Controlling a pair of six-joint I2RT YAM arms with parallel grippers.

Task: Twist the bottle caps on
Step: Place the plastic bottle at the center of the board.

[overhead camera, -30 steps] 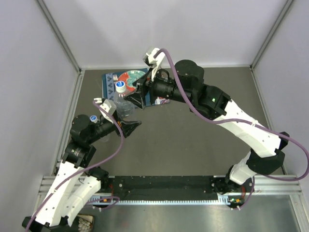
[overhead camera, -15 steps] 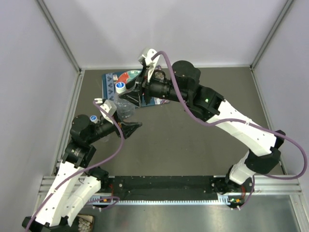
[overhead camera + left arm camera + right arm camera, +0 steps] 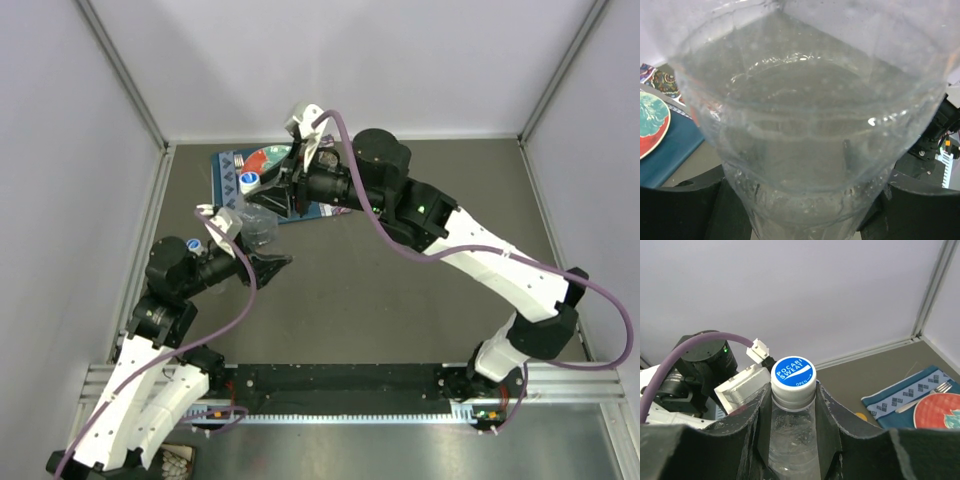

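Observation:
A clear bottle (image 3: 254,226) is held up in the air left of centre, and its wet wall (image 3: 805,125) fills the left wrist view. My left gripper (image 3: 268,258) (image 3: 805,210) is shut on its lower body, a black finger on each side. On its neck sits a white bottle cap (image 3: 793,377) with a blue printed top (image 3: 250,180). My right gripper (image 3: 268,190) (image 3: 793,390) is shut on that cap, one finger pressed against each side. A second capped bottle (image 3: 193,243) stands behind my left arm. A small round orange thing (image 3: 860,416) lies on the table; I cannot tell whether it is a cap.
A red-and-teal plate (image 3: 268,160) (image 3: 937,412) (image 3: 650,120) and a fork (image 3: 922,396) rest on a blue patterned mat (image 3: 228,170) (image 3: 900,402) at the back left. Grey walls with metal rails close the table on three sides. My right arm arches over the centre.
My right gripper has shifted left over the bottle top and its jaws have come together on the cap. The left arm and its bottle have stayed put.

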